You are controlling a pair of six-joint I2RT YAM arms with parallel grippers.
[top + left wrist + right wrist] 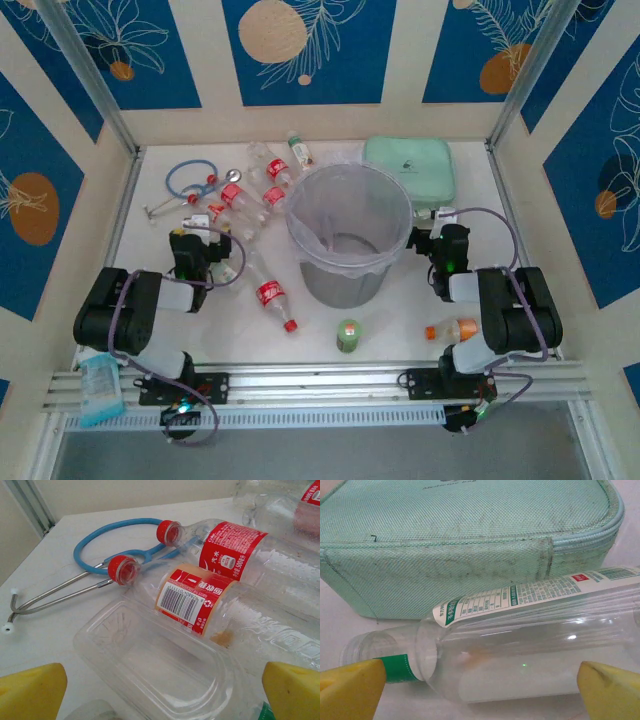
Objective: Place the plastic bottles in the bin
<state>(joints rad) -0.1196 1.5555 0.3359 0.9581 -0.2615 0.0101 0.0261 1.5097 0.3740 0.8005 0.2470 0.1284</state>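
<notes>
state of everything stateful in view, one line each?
Bin, upright, open, no bottle visible inside.
Case, shut, flat.
Red-label bottles, capped, on their sides.
White-label bottle, uncapped, on its side.
Orange bottle, on its side.
Green bottle, standing.
Left gripper, open.
Right gripper, open, by white-label bottle.

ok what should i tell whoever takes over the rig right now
Left gripper: open, holding nothing, above the red-labelled bottles beside the stethoscope.
Right gripper: open, both fingers on the near side of a capless white-labelled bottle lying by the mint-green case; not closed on it.
Bin: mid-table, no bottle visible inside.
Done: nothing binned.
Left: every bottle, including the orange-labelled bottle and green-labelled bottle near the front edge.
</notes>
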